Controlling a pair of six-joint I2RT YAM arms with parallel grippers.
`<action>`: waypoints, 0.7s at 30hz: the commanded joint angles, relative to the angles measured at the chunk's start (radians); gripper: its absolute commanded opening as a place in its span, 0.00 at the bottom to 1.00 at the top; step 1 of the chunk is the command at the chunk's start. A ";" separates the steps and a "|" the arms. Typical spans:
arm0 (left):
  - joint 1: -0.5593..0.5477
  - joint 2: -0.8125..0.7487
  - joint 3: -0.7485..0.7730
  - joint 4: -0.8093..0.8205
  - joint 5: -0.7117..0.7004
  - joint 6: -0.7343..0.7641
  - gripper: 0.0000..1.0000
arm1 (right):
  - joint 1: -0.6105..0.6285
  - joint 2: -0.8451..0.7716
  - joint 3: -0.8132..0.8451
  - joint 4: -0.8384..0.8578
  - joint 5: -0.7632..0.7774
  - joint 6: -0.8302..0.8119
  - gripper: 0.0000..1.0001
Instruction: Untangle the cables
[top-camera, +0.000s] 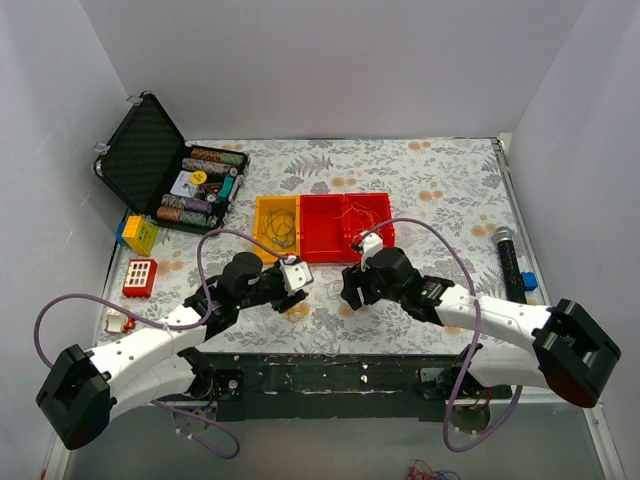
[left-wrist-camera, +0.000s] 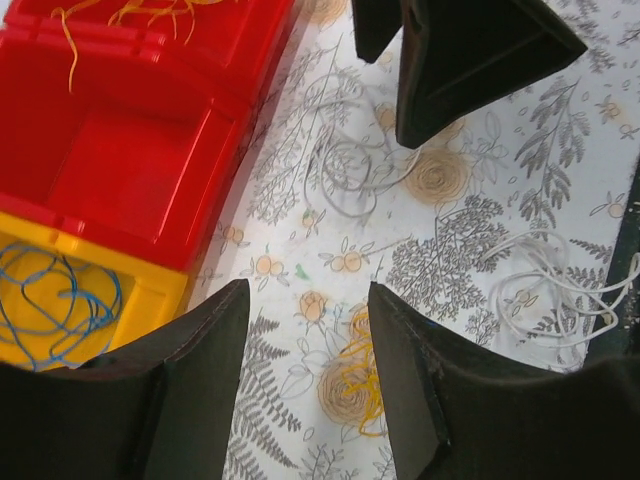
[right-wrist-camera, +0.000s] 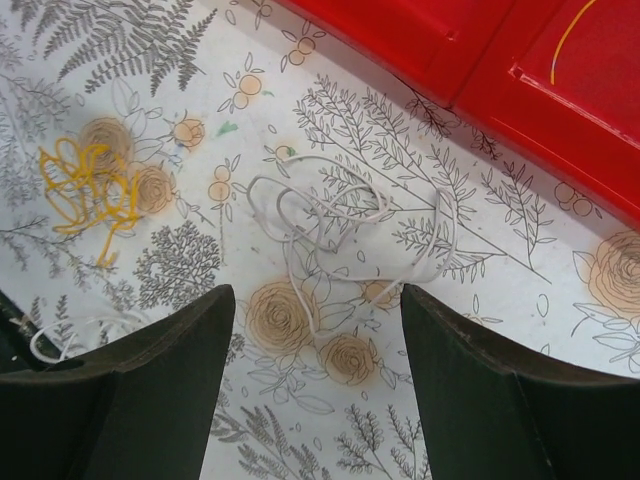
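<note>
A small yellow cable (left-wrist-camera: 362, 392) lies bunched on the flowered cloth, right by the inner side of my left gripper's right finger; it also shows in the right wrist view (right-wrist-camera: 85, 188). My left gripper (left-wrist-camera: 308, 300) is open and empty just above it. A white cable (right-wrist-camera: 330, 215) lies looped on the cloth ahead of my right gripper (right-wrist-camera: 318, 300), which is open and empty. A second white cable (left-wrist-camera: 548, 290) lies near the table's front edge. A blue cable (left-wrist-camera: 60, 300) sits in the yellow bin (top-camera: 277, 243). Yellow strands (left-wrist-camera: 140, 12) lie in a red bin (top-camera: 368, 240).
The red bins (top-camera: 322, 252) stand side by side just beyond both grippers. An open black case (top-camera: 143, 150) of poker chips sits at the back left, toy blocks (top-camera: 140, 235) near it. A microphone (top-camera: 505, 255) lies at the right.
</note>
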 joint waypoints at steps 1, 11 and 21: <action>0.062 -0.020 0.027 -0.092 -0.019 -0.072 0.50 | 0.009 0.095 0.029 0.154 0.049 -0.038 0.76; 0.082 -0.132 -0.053 -0.207 0.064 0.063 0.51 | 0.010 0.347 0.097 0.229 0.039 -0.055 0.42; 0.080 -0.168 -0.110 -0.180 0.099 0.077 0.49 | -0.007 0.207 0.271 0.135 0.027 -0.116 0.01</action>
